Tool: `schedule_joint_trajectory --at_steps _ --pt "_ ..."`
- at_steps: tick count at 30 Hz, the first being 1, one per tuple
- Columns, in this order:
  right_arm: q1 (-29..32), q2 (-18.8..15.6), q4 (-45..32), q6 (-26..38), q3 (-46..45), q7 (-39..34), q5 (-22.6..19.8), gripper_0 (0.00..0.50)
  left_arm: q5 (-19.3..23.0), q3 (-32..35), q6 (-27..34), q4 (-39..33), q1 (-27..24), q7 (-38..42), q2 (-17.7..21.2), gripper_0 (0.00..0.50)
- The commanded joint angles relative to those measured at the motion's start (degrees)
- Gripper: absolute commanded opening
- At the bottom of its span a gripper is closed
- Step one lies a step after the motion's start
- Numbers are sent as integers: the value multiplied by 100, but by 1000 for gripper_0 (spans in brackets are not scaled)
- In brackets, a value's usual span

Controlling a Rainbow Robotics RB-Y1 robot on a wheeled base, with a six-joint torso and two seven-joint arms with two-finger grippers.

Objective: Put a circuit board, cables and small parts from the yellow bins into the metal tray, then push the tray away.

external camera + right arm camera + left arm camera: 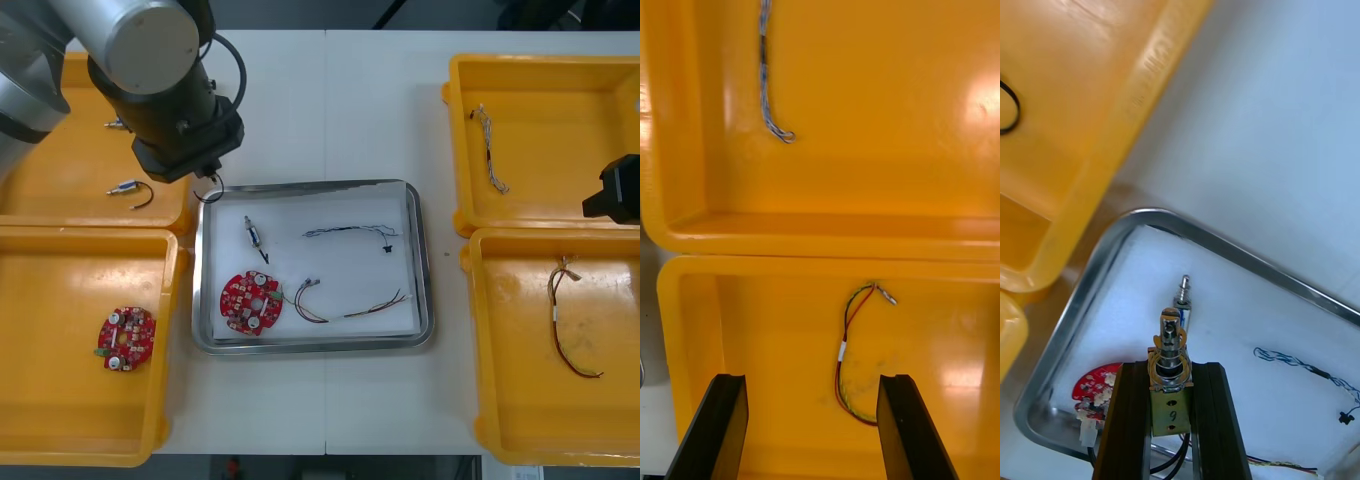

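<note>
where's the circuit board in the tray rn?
Front view: the circuit board lies in the metal tray's near-left corner, beside the red and yellow cable, with a small metal part just beyond it.

My left gripper (pixel 1171 367) points down, clamped on a small metal part (pixel 1172 339); my right gripper (pixel 812 382) hovers, jaws wide apart.

Right gripper (pixel 811 382) is hovering over nearer yellow bin (pixel 752 330), fingers standing wide apart. Red and yellow cable (pixel 844 352) is lying between them on the bin floor. Twisted blue and white cable (pixel 764 67) is lying in farther yellow bin (pixel 865 112).
</note>
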Motion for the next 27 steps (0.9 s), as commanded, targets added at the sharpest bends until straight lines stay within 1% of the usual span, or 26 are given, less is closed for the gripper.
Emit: schedule_joint_trajectory --at_steps 1,2,6,10,11,13,18,22,27 --pt "357 -277 -111 18 -295 -164 45 500 -371 -521 -215 -179 4 124 -377 0" --pt "497 -277 -111 18 -392 -190 45 500 -529 -688 -286 -179 48 124 -527 0" --pt "796 -277 -111 18 -568 -234 19 500 -889 -934 -444 -179 189 132 -808 0" --pt "946 -294 -111 18 -612 -252 63 500 -1355 -1277 -663 -161 303 141 -1019 0" --pt "946 -294 -111 18 -612 -252 63 500 -1355 -1277 -663 -161 303 141 -1019 0" --pt "1007 -321 -102 18 -612 -260 80 500 -1575 -1373 -716 -126 400 159 -1151 0" --pt "1051 -321 -111 18 -612 -260 107 500 -1698 -1505 -874 120 426 150 -1256 0" --pt "1086 -312 -111 18 -612 -225 133 500 -1883 -1725 -1173 507 426 141 -1353 0" --pt "1086 -321 -111 18 -612 -190 89 500 -1935 -1866 -1463 876 426 159 -1423 0"
